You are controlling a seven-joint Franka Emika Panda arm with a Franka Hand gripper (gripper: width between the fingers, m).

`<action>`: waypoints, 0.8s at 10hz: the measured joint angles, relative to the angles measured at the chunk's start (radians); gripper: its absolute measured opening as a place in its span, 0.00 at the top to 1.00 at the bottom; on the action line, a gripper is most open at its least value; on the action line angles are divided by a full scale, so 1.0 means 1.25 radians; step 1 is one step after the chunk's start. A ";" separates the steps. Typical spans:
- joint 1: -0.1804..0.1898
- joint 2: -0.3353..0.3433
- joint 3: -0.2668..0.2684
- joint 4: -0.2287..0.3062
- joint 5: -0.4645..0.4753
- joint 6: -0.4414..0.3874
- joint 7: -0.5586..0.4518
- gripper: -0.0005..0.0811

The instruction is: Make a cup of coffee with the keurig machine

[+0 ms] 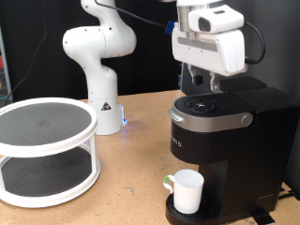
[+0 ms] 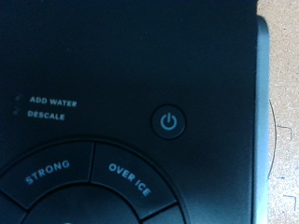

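The black keurig machine [image 1: 225, 141] stands on the wooden table at the exterior view's right, with its silver-grey handle [image 1: 214, 119] down. The white cup [image 1: 188, 192] stands upright on the drip tray under the spout, a small green mark beside its handle. My gripper [image 1: 201, 86] hangs straight down just above the machine's top panel. The wrist view shows mostly that black panel [image 2: 112, 56] from very close, with a lit power button [image 2: 168, 121] and the labels ADD WATER, DESCALE, STRONG and OVER ICE. No fingers show there.
A white two-tier round rack [image 1: 47, 150] stands at the exterior view's left. My own white robot arm's base [image 1: 101, 84] stands behind it on the table. Bare wooden tabletop [image 1: 131, 178] lies between the rack and the machine.
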 joint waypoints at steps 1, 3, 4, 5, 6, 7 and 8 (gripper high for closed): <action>0.000 0.000 0.000 -0.012 0.000 0.019 -0.007 0.47; 0.000 0.000 0.003 -0.046 0.000 0.083 -0.012 0.64; 0.001 0.000 0.005 -0.064 0.000 0.112 -0.016 0.87; 0.001 0.000 0.006 -0.078 0.000 0.133 -0.020 0.96; 0.001 0.000 0.007 -0.090 0.000 0.150 -0.022 0.96; 0.001 -0.001 0.008 -0.101 0.000 0.165 -0.022 0.98; 0.001 -0.001 0.008 -0.109 0.000 0.176 -0.022 0.98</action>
